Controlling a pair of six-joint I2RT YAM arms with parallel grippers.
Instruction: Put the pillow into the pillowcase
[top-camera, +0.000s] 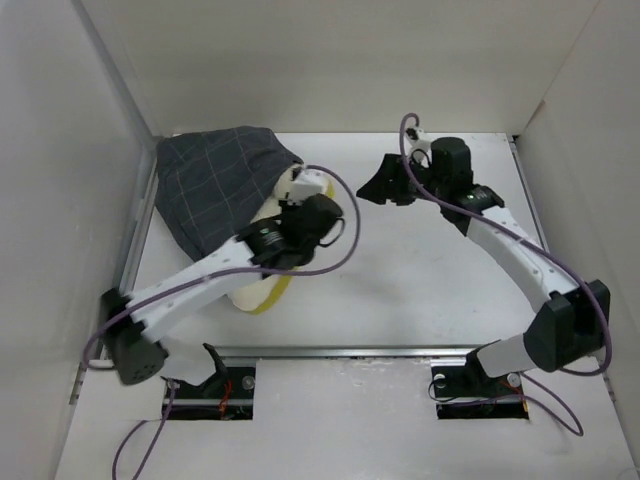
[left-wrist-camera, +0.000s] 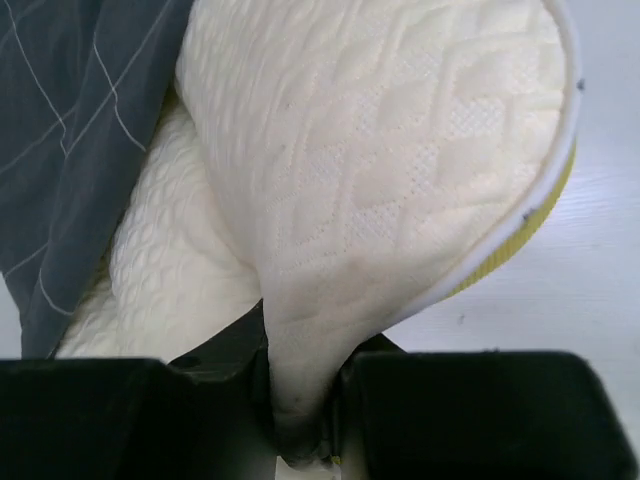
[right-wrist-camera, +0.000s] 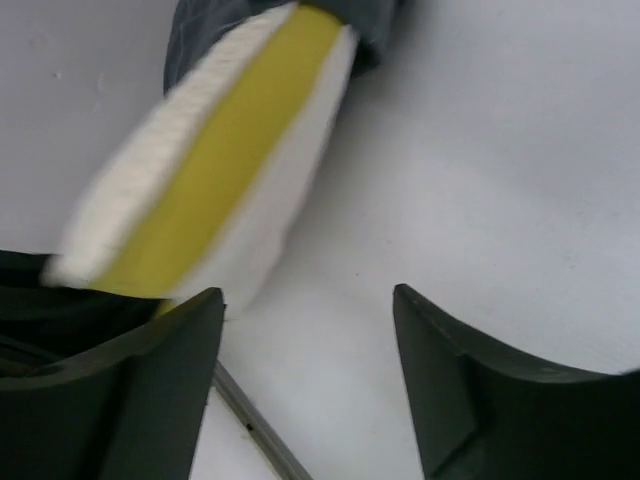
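Note:
The dark checked pillowcase (top-camera: 215, 185) lies bunched at the back left of the table. The cream quilted pillow (top-camera: 262, 290) sticks out of it toward the front, its far end under the fabric. My left gripper (top-camera: 292, 200) sits over the pillow and is shut on a pinched fold of the pillow (left-wrist-camera: 380, 150), which runs down between the jaws of the left gripper (left-wrist-camera: 300, 410); the pillowcase (left-wrist-camera: 70, 130) drapes beside it. My right gripper (top-camera: 382, 186) hovers open to the right, apart from the pillow. In its own view the right gripper (right-wrist-camera: 310, 300) is empty, with the pillow's yellow edge band (right-wrist-camera: 230, 160) ahead and the pillowcase (right-wrist-camera: 200, 25) behind.
White enclosure walls (top-camera: 60, 200) close in the table on the left, back and right. A metal rail (top-camera: 340, 352) runs along the front edge, and a grey rail (right-wrist-camera: 255, 430) shows below the right fingers. Bare white tabletop (top-camera: 420, 270) lies between the arms.

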